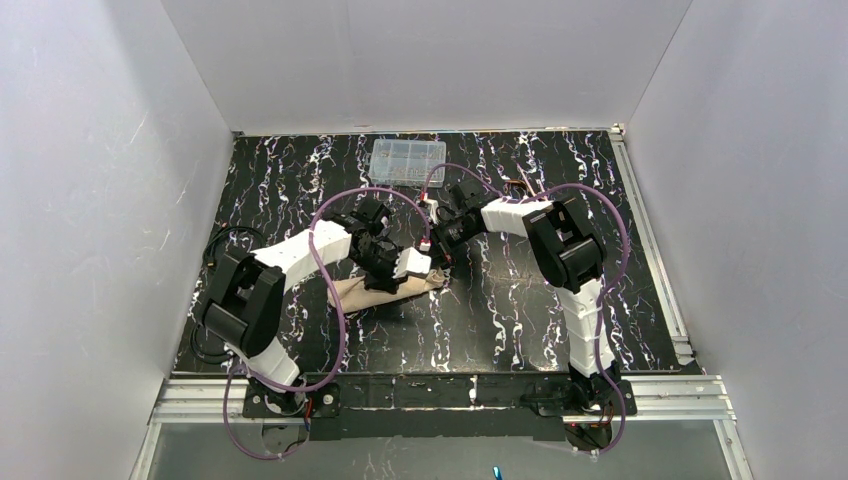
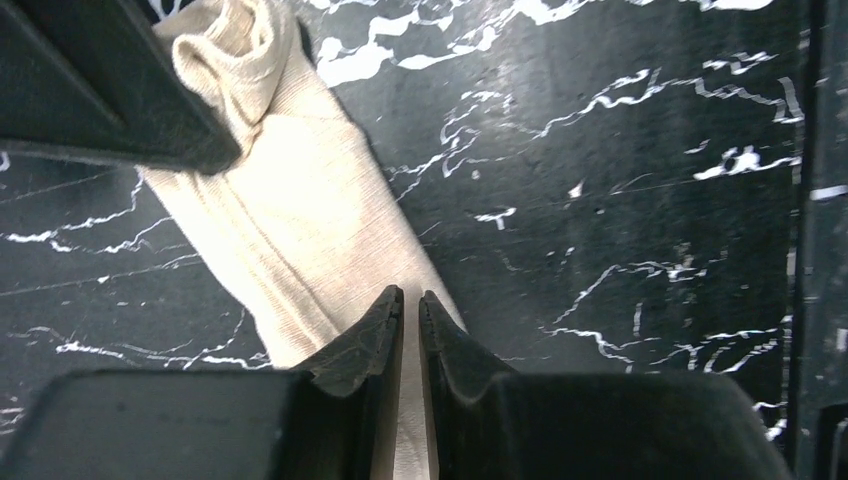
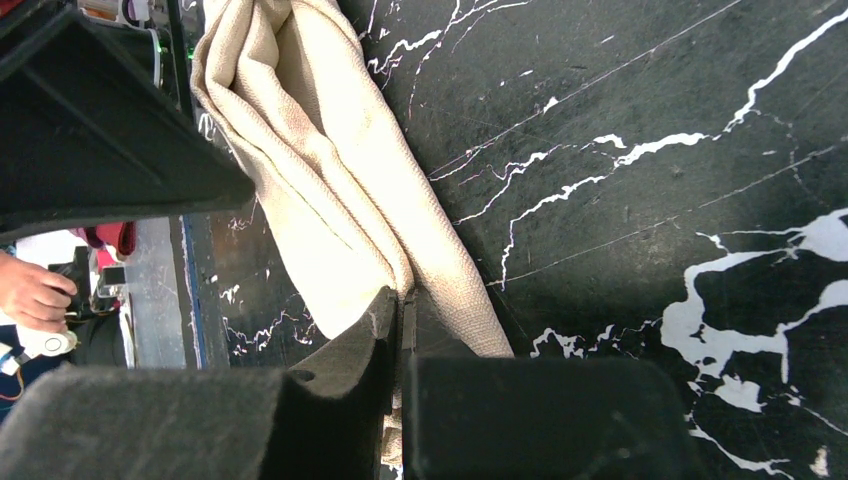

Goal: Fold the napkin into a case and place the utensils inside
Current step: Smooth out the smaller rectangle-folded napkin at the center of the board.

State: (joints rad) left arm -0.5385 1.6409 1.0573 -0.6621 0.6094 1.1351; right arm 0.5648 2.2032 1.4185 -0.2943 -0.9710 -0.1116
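Note:
The napkin [image 1: 372, 293] is a beige-tan cloth folded into a long narrow strip, lying on the black marbled table between the two arms. My left gripper [image 1: 384, 274] is over its middle. In the left wrist view the jaws of the left gripper [image 2: 411, 293] are nearly closed, with the napkin [image 2: 300, 220] showing in the thin gap. My right gripper [image 1: 437, 257] is at the strip's right end. In the right wrist view the right gripper [image 3: 400, 292] is shut on a bunched fold of the napkin [image 3: 330, 170]. The utensils are at the back right of the table, partly hidden behind the right arm.
A clear plastic compartment box [image 1: 407, 160] stands at the back of the table. Purple cables [image 1: 335, 225] loop over both arms. White walls enclose the table on three sides. A person's hand [image 3: 30, 295] shows beyond the table edge in the right wrist view.

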